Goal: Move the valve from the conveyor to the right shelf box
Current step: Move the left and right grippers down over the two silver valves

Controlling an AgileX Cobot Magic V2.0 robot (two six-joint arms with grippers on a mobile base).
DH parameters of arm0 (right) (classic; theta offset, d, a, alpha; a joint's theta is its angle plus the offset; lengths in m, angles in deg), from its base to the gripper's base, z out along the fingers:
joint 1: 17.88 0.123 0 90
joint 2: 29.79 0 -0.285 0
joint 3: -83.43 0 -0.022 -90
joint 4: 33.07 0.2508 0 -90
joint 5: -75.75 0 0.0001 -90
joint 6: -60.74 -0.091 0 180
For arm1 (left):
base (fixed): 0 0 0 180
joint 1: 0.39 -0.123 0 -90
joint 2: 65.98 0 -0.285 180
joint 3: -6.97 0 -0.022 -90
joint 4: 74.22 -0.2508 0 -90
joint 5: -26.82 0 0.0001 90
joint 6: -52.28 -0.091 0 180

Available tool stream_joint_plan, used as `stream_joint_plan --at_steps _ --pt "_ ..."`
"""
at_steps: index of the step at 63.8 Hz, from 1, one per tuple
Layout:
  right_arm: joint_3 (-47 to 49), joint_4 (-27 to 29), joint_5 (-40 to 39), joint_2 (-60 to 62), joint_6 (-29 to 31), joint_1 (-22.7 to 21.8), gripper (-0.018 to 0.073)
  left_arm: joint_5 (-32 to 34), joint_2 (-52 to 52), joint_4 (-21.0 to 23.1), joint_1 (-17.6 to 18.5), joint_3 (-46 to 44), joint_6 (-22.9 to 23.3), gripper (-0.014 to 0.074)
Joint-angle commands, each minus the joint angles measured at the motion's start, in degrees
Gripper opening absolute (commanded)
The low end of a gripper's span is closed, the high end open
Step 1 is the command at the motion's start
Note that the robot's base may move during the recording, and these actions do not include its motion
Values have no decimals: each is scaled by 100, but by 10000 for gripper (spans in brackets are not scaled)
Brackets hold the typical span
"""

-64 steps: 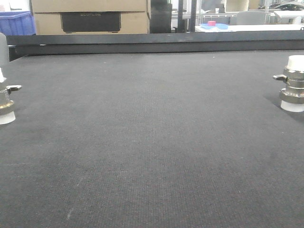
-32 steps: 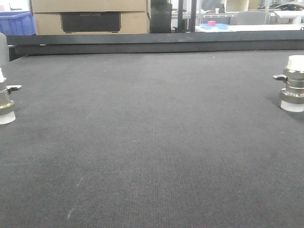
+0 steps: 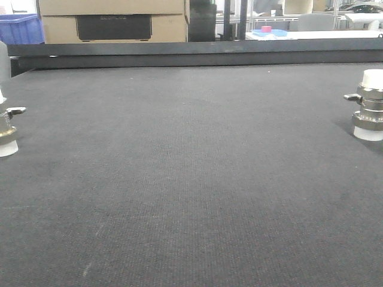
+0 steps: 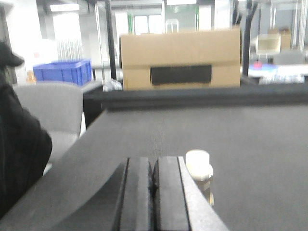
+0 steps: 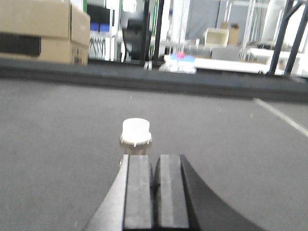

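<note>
The conveyor [image 3: 191, 179] is a wide dark grey woven belt filling the front view. One valve [image 3: 368, 104], brass with white caps, stands upright at its right edge. Another valve [image 3: 6, 128] stands at the left edge, partly cut off. Neither gripper shows in the front view. In the left wrist view my left gripper [image 4: 153, 162] is shut and empty, with a valve [image 4: 199, 167] just beyond and right of its fingers. In the right wrist view my right gripper [image 5: 155, 160] is shut and empty, with a white-capped valve [image 5: 135, 134] just ahead, slightly left. The right shelf box is out of view.
A black rail [image 3: 197, 54] bounds the belt's far side. Behind it stand cardboard boxes [image 3: 114, 21] and a blue crate [image 3: 21, 28]. A person in black [image 4: 19, 149] and a grey chair back [image 4: 50, 108] are at the belt's left side.
</note>
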Motion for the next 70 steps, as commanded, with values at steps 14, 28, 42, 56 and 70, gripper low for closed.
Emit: stream_joint_plan --at_steps 14,28,42,56,70 --pt "1274 -32 57 28 21 -2 -164 15 -104 603 -13 -862 40 -111" --pt "2880 -32 787 -998 21 8 211 -1532 -1183 579 -13 -2574 40 45" --pt "3593 -32 754 -2398 21 8 566 -1780 -2566 579 -13 -3589 40 521" --pt "3726 -32 493 -3875 21 8 561 -1900 -3432 529 312 -4118 40 554" --pt "5020 -32 2064 -5602 21 8 561 -3196 -4515 389 778 -5132 40 554"
